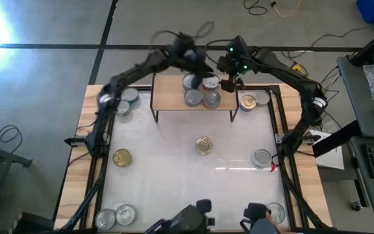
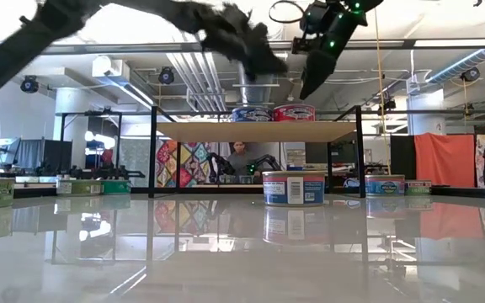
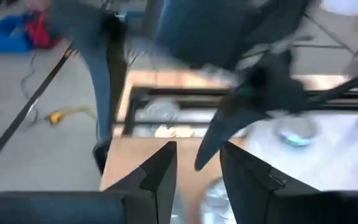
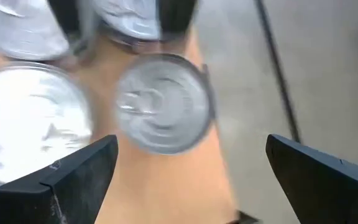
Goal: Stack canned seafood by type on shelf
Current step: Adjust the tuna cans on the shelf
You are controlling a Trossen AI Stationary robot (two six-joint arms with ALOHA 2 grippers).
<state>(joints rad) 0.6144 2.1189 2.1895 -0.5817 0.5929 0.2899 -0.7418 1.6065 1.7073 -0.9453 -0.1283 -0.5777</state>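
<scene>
1. Four silver-topped tins (image 1: pixel 200 91) sit in a tight cluster on the shelf (image 1: pixel 167 97), just right of its middle; from table height two of them show above the board, one with a bluish side (image 2: pixel 251 114), one with a reddish side (image 2: pixel 294 113).
2. The right gripper (image 1: pixel 228 82) hangs just above the shelf's right end, beside that cluster, its fingers spread wide and holding nothing; in its own wrist view a silver tin (image 4: pixel 165 102) lies between the two dark fingers (image 4: pixel 73 174), untouched.
3. The left gripper (image 1: pixel 197 65) hovers over the shelf's far edge, just above the cluster; its fingers stand narrow with an open gap, and no tin sits in that gap.
4. Out on the table (image 1: pixel 174 162), a gold-topped tin (image 1: pixel 204 145) stands near the middle, in front of the shelf.
5. Another gold-topped tin (image 1: pixel 121 157) sits toward the left edge, a silver one (image 1: pixel 261 158) toward the right edge.
6. Two tins (image 1: pixel 255 101) rest beside the shelf's right legs, and two more (image 1: pixel 125 103) near the far left corner.
7. A pair (image 1: pixel 115 216) waits at the near left corner.
</scene>
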